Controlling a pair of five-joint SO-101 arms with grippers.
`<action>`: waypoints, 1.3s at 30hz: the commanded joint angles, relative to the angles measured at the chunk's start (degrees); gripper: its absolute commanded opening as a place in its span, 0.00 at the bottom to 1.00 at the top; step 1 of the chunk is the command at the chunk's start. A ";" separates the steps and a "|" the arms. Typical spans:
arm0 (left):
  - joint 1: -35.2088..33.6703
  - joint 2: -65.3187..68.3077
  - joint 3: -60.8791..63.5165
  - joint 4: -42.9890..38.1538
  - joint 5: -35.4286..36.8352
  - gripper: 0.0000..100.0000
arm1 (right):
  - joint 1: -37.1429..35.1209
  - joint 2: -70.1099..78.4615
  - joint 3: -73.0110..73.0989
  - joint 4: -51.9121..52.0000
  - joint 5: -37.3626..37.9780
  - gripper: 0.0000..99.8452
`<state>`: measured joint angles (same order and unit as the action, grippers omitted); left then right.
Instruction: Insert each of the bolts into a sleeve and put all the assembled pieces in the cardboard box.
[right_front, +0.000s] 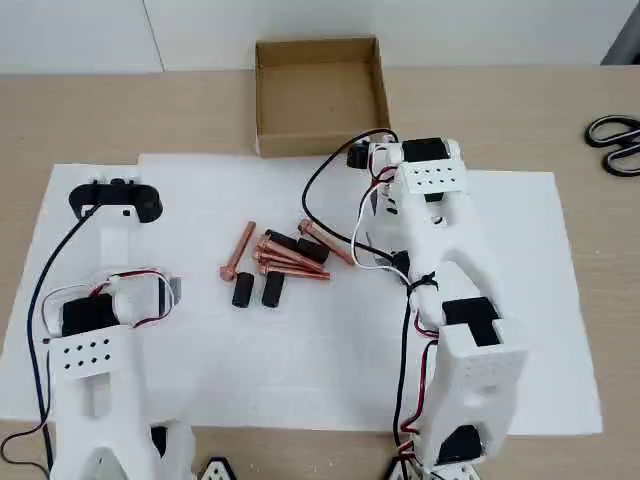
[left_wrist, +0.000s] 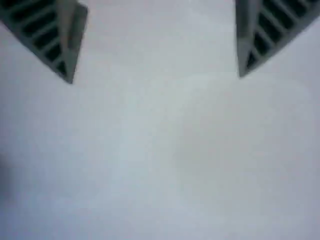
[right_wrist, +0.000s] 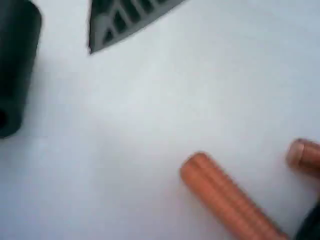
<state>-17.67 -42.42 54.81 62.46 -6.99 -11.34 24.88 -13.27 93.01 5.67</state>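
Note:
Several copper bolts (right_front: 285, 258) and black sleeves (right_front: 272, 289) lie loose in the middle of the white foam mat (right_front: 200, 350). One bolt (right_front: 238, 251) lies apart on the left of the pile. The cardboard box (right_front: 318, 95) stands empty at the back. My left gripper (right_front: 115, 198) hangs open over bare foam, left of the pile, its fingers (left_wrist: 62, 45) wide apart. My right gripper (right_front: 360, 157) is near the box's front, right of the pile, and open. One of its fingers (right_wrist: 125, 22) shows above a sleeve (right_wrist: 15, 65) and a bolt's threaded end (right_wrist: 225, 195).
Scissors (right_front: 615, 143) lie on the wooden table at the far right. Black and red cables (right_front: 340, 200) loop from the right arm over the mat next to the pile. Bare foam stretches in front of the pile.

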 joint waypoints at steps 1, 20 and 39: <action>-0.09 -0.26 -0.31 -0.18 -0.44 0.20 | -0.31 -0.22 -2.37 0.04 0.44 0.16; -0.09 -0.09 -0.31 -0.18 -0.44 0.20 | 0.04 -0.13 -2.29 -3.74 2.02 0.16; -0.18 -0.09 -0.31 -0.18 -0.44 0.20 | 2.86 7.25 -2.55 -4.18 1.58 0.16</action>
<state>-17.67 -42.42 54.81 62.46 -6.99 -9.23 32.09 -14.95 89.23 7.08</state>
